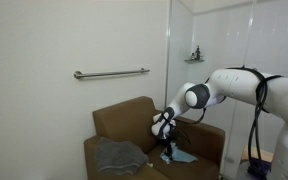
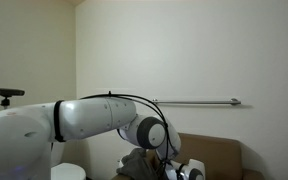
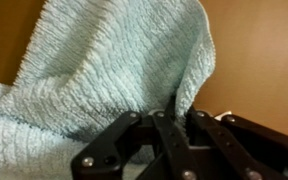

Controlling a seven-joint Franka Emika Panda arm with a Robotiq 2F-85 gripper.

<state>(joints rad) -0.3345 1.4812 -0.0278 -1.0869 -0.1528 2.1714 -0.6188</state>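
Observation:
A light blue textured cloth fills most of the wrist view, and my gripper is shut on a raised fold of it, the black fingers pinching the fabric. In an exterior view the gripper points down over the seat of a brown armchair, with the light blue cloth hanging and spreading just under it. In the exterior view from behind the arm, the gripper is out of view below the bottom edge.
A grey towel lies over the armchair's armrest beside the blue cloth. A metal grab bar is fixed to the white wall above the chair. A small shelf sits in the corner. The white robot arm blocks much of one view.

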